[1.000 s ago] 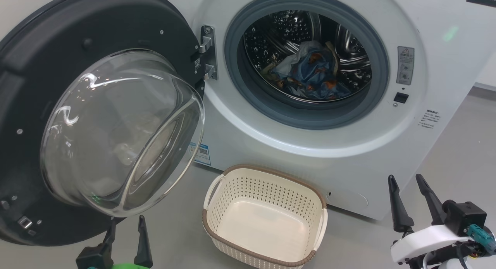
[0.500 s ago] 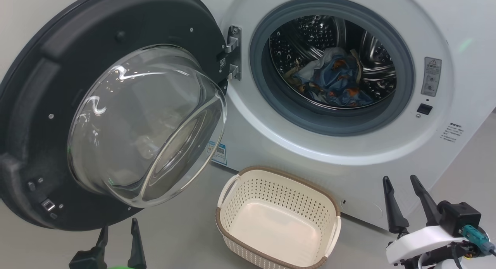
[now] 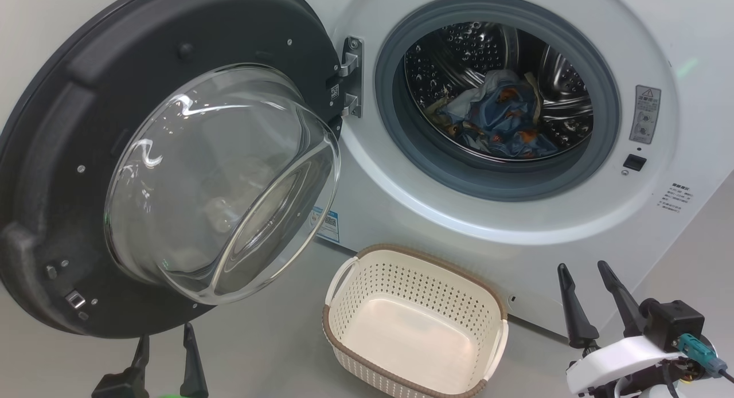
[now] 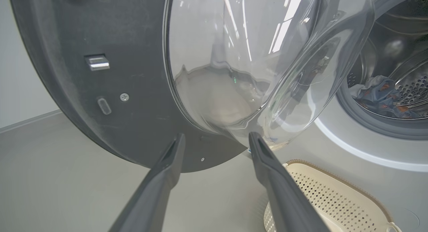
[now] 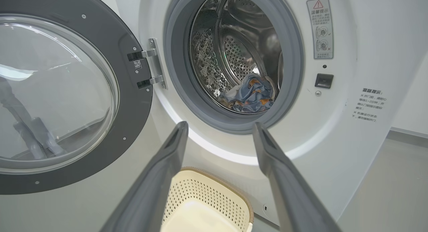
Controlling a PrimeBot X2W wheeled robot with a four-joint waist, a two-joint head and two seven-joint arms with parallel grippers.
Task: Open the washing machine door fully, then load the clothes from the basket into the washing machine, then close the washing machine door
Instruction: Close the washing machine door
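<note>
The washing machine (image 3: 648,42) stands with its door (image 3: 69,128) swung wide open to the left, the clear glass bowl (image 3: 223,180) bulging toward me. The clothes (image 3: 499,123), light blue with orange figures, lie inside the steel drum (image 5: 249,93). On the floor in front sits the cream basket (image 3: 459,283), with nothing in it. My left gripper (image 3: 163,343) is open below the door's lower rim (image 4: 150,138), holding nothing. At the lower right my right gripper (image 3: 582,272) is open too, right of the basket, its fingers (image 5: 274,165) pointing at the drum opening.
Grey floor (image 3: 275,340) spreads around the basket and under the door. The metal hinge (image 3: 351,77) joins the door to the machine's white front. A warning label (image 3: 645,114) and a dark latch slot (image 3: 633,162) sit right of the opening.
The whole head view has shifted, so the machine and basket sit further right in it: the camera moved. Both grippers stay open and low; the clothes and basket have not moved.
</note>
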